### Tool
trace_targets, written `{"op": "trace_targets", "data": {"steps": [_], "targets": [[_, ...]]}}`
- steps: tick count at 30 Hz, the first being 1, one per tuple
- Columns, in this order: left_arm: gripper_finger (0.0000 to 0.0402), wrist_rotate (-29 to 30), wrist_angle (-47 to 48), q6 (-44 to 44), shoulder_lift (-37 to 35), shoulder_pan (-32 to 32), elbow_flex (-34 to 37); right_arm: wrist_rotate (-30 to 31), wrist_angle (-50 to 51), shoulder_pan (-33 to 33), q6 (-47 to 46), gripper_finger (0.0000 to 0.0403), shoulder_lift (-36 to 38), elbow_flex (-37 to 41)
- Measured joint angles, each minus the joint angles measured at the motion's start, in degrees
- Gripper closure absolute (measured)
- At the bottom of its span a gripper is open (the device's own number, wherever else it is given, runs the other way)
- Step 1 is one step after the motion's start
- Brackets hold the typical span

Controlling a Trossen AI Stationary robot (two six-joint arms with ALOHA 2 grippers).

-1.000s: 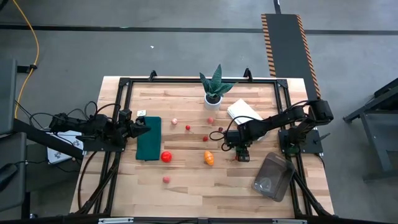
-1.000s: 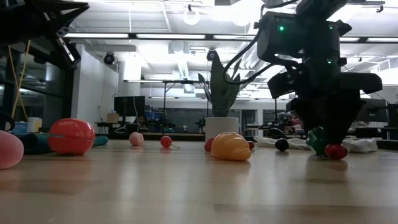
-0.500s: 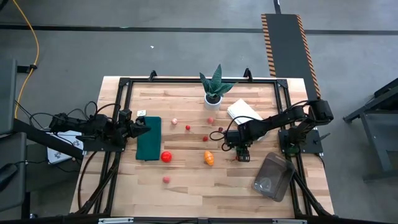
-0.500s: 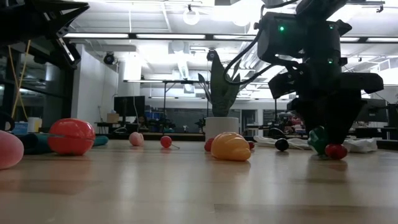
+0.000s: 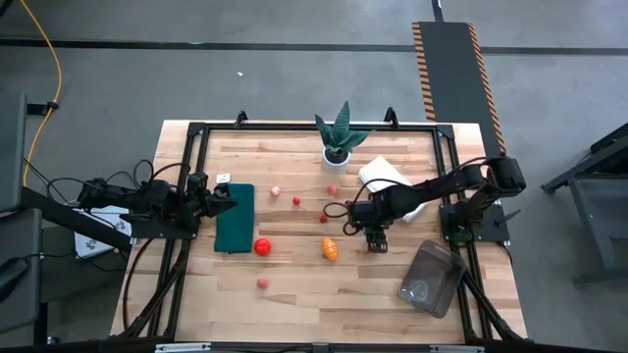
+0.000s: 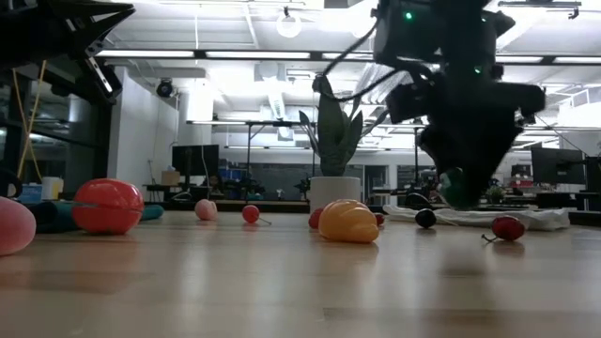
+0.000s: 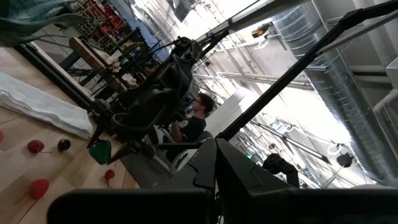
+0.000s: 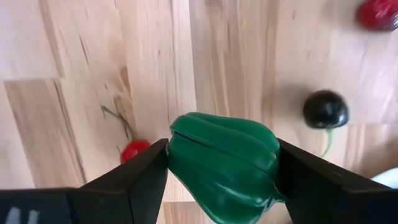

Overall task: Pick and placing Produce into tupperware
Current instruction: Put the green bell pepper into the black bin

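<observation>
At the far left of the wooden table, the left claw rests clenched and empty beside the flat dark green mat. Right of centre, the right claw grasps a glossy green toy pepper, lifted off the boards. It should stay level and high over the loose small red cherry, then travel right and nearer to release above the clear greyish rectangular plastic container.

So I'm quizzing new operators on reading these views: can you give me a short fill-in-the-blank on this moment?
1. The right hand is shut on a ____ pepper.
2. The pepper is held ____ the table, not resting on it.
3. The tupperware holds ____ produce so far.
4. The left hand waits, shut, by the dark green ____.

Missing words: green; above; no; mat
</observation>
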State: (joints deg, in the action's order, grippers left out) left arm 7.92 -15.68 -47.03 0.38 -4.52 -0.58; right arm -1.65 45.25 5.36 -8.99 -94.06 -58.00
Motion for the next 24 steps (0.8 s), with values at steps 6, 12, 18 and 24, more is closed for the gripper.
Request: {"op": "trace_targets", "data": {"steps": [6,12,18,24], "targets": [[0.0401,-0.01,-0.02,0.01,0.0,0.01,0.0,0.04,1.42,-0.93,0.02,0.015,0.0,-2.82],[0.0401,-0.02,0.28,0.11,0.0,0.01,0.0,0.04,4.22,-1.29,0.22,0.0151,0.0,-5.23],[0.0401,-0.02,0.85,0.15,0.0,0.01,0.0,0.0,7.36,-1.35,0.02,0.015,0.0,-7.49],[0.0401,-0.03,0.87,0.22,0.0,-0.01,0.0,-0.02,10.29,-1.35,-0.05,0.0151,0.0,-10.76]]}}
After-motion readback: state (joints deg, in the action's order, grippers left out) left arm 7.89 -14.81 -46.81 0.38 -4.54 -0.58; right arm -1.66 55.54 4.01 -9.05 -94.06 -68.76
